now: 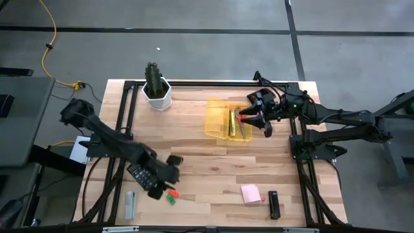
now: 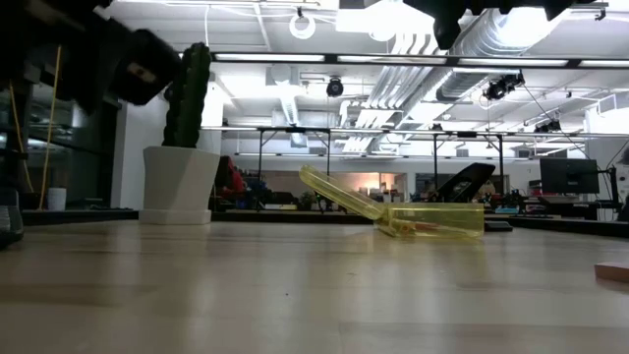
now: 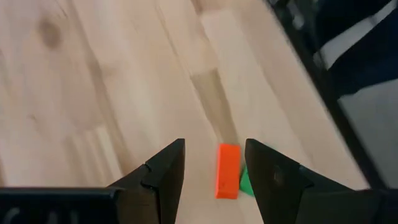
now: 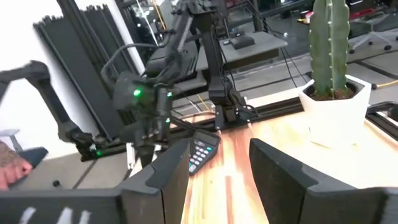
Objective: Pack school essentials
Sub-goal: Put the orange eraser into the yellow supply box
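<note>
Below, left pincer (image 3: 214, 180) spread above orange-red piece (image 3: 227, 170), green piece (image 3: 247, 180) beside

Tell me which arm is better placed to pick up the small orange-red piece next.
Left. The left hand hangs open directly over the orange-red piece, which lies between its fingers beside the green piece. The right hand is far off, by the yellow case.

We see 2 dark arms. The left arm reaches diagonally toward the near left part of the surface, its left gripper (image 1: 163, 187) angled downward, its 2 fingers (image 3: 163, 176) spread apart. The right arm stretches in from the right side, its right gripper (image 1: 253, 119) raised, fingers (image 4: 283, 169) parted.
</note>
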Action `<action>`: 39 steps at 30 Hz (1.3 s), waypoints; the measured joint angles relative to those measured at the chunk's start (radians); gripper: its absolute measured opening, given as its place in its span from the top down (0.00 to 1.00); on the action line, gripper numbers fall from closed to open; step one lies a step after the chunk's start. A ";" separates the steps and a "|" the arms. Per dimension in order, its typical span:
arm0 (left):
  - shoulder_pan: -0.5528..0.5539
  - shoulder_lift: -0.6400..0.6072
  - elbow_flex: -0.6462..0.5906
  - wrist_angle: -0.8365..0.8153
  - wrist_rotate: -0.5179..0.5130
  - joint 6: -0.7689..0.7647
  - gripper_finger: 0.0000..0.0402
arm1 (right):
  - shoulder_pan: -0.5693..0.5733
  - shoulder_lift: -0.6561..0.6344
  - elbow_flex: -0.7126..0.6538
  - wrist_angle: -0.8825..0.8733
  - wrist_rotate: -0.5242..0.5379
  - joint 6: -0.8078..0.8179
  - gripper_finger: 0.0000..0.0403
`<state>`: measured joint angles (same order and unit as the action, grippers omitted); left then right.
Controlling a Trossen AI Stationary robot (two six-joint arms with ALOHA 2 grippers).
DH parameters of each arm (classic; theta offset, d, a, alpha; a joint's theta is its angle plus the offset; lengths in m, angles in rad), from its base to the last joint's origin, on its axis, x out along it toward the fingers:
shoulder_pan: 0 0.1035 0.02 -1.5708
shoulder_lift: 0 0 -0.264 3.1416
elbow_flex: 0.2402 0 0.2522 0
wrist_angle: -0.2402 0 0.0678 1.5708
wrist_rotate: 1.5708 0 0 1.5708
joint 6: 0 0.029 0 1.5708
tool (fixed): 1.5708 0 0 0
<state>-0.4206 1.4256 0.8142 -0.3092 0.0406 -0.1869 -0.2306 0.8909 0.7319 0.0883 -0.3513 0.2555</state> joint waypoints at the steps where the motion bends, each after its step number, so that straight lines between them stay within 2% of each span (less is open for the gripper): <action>1: -0.017 0.032 0.009 -0.001 -0.016 -0.005 0.61 | 0.000 0.000 0.000 -0.002 0.000 -0.010 0.60; 8: -0.091 0.218 0.060 0.024 -0.044 -0.012 0.61 | 0.000 0.000 0.000 -0.018 0.000 -0.021 0.60; 14: -0.105 0.301 0.068 0.048 -0.082 -0.013 0.61 | 0.000 0.000 0.000 -0.092 0.010 0.004 0.60; 32: -0.133 0.312 0.068 0.036 -0.076 0.006 0.61 | 0.000 0.000 0.000 -0.130 0.011 0.005 0.60; 39: -0.127 0.312 0.067 0.012 -0.113 -0.001 0.61 | 0.000 0.000 0.000 -0.130 0.012 -0.002 0.60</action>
<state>-0.5478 1.7374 0.8810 -0.2974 -0.0724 -0.1883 -0.2302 0.8909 0.7319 -0.0418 -0.3397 0.2531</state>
